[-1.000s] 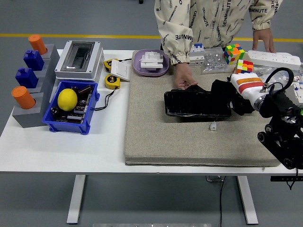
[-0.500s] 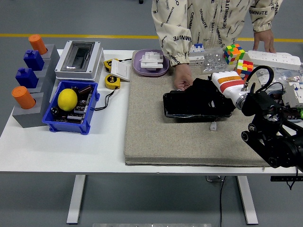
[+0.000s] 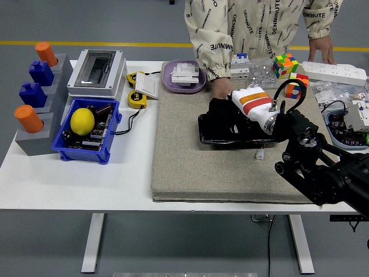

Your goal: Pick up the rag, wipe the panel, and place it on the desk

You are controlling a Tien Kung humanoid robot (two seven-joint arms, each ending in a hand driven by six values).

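Note:
A black panel (image 3: 225, 134) lies on the beige mat (image 3: 190, 167), right of the table's middle. My right hand (image 3: 241, 107), white-backed with orange stripes, rests on top of the panel, shut on a black rag (image 3: 221, 111) that it presses against the panel's left part. The rag hides the fingers. At the panel's far edge, a person's hand (image 3: 221, 89) holds the panel steady. The person's other hand (image 3: 320, 49) rests at the far right of the table. My left arm does not show.
A blue bin (image 3: 109, 130) with a yellow lemon (image 3: 82, 121), a grey box (image 3: 96, 70), a tape measure (image 3: 136, 99) and a purple dish (image 3: 168, 81) stand at left and back. Rubik's cubes (image 3: 285, 64), a power strip (image 3: 334, 71) and a small white plug (image 3: 260, 154) lie to the right.
My right hand has swept leftward across the panel with the rag, from the panel's right end to its left part. The person's hand has stayed on the panel's far edge.

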